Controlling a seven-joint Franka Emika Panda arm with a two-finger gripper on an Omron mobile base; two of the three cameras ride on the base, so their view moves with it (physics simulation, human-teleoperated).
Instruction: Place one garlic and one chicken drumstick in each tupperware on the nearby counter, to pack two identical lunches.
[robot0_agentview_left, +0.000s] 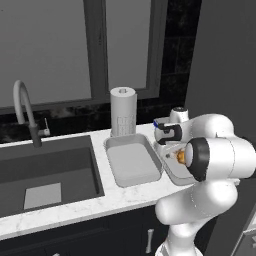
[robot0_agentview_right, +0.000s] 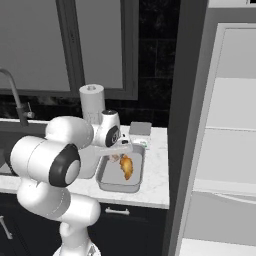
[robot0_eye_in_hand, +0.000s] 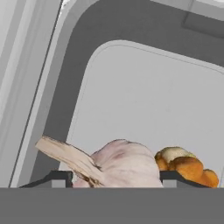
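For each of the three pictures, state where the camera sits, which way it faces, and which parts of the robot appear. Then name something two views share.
Left base view: behind the arm's left, facing the counter, sink and empty tupperware; arm lower right.
Right base view: behind the arm's right, facing the tupperware holding a drumstick; arm lower left.
Hand view: on the hand, looking down into that tupperware; end effector around a garlic.
Shared: paper towel roll.

I see a white, marble-veined counter (robot0_agentview_left: 75, 207), smooth with a slight sheen. The two tupperware tubs (robot0_agentview_left: 131, 160) (robot0_agentview_right: 120, 175) look like matt grey plastic. The garlic (robot0_eye_in_hand: 124, 164) has pale, papery skin with a dry, fibrous stalk. The chicken drumstick (robot0_agentview_right: 127, 167) looks golden and crusted, perhaps slightly glossy. The paper towel roll (robot0_agentview_left: 123, 111) appears soft and dimpled.
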